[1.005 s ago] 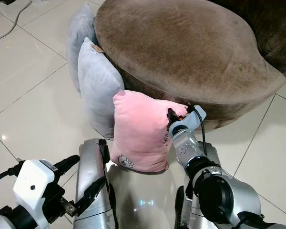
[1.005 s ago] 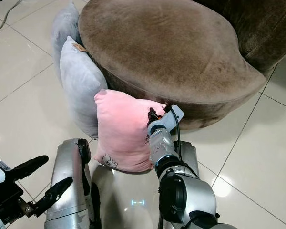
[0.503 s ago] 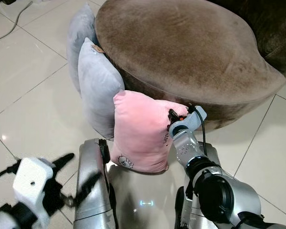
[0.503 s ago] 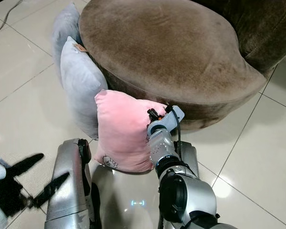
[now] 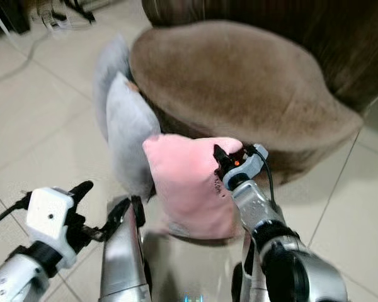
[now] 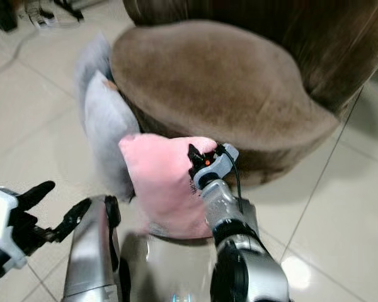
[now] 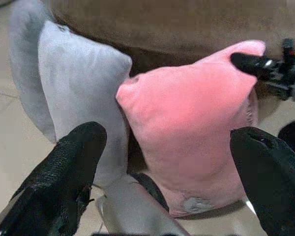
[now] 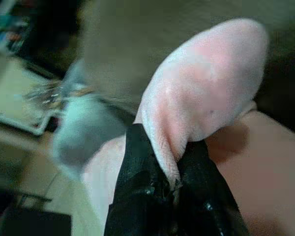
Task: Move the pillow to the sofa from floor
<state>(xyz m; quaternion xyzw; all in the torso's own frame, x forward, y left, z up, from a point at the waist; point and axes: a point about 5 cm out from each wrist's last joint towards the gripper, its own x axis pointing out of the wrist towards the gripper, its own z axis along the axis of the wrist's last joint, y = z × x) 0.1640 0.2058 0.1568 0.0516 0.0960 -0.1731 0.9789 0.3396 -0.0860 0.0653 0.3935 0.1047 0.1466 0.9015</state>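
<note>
A pink pillow (image 5: 186,182) stands upright against the brown sofa's round seat (image 5: 239,82). My right gripper (image 5: 219,157) is shut on its top right corner; the right wrist view shows the black fingers (image 8: 137,182) pinching the pink pillow's seam (image 8: 206,93). My left gripper (image 5: 101,211) is open, low on the left, a short way from the pillow. Through its wide-spread fingers (image 7: 69,167) the left wrist view faces the pink pillow (image 7: 196,123).
Two grey pillows (image 5: 123,129) lean on the sofa's left side, right beside the pink one. The sofa's dark backrest (image 6: 290,38) rises behind the seat. Glossy white tiles (image 5: 38,126) spread to the left; cables (image 5: 57,12) lie far left.
The camera has tilted up and the picture is blurred. My right gripper has lifted the pillow's corner slightly. The left gripper has swung toward the pillow.
</note>
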